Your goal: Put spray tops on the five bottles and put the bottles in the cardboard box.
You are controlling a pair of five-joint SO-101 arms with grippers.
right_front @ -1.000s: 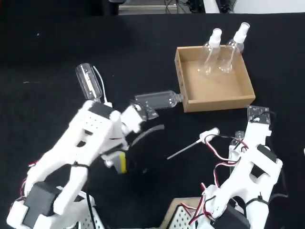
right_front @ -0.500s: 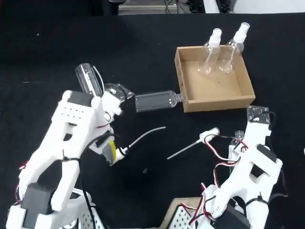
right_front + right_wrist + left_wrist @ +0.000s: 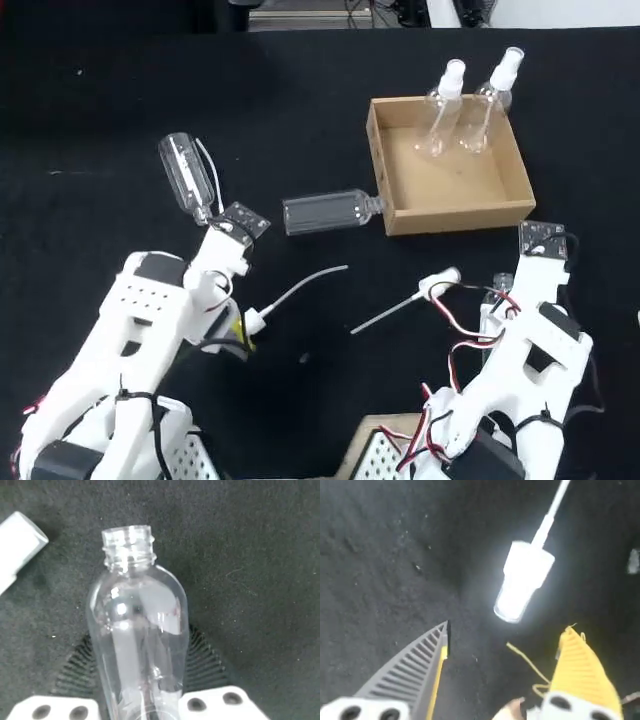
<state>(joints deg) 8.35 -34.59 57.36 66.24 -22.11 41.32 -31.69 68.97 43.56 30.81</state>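
A bottle without a top point(image 3: 137, 630) is gripped by the right gripper point(image 3: 140, 660), whose jaws are closed against its sides, with the threaded neck pointed away from the wrist. Just beside that neck a loose spray top point(image 3: 17, 542) is seen lying on the black table point(image 3: 250, 555). The left gripper point(image 3: 507, 627) is held low over the table with its jaws wide apart and nothing between them, and another spray top point(image 3: 522, 580) is seen lying just ahead of the tips, its thin tube trailing away. Farther out, a second bare bottle point(image 3: 325, 212) is laid on its side with its neck touching the cardboard box point(image 3: 455, 215). A third bare bottle point(image 3: 185, 172) is laid well apart from the box, and two capped bottles point(image 3: 440, 110) are leaned against the far wall inside it.
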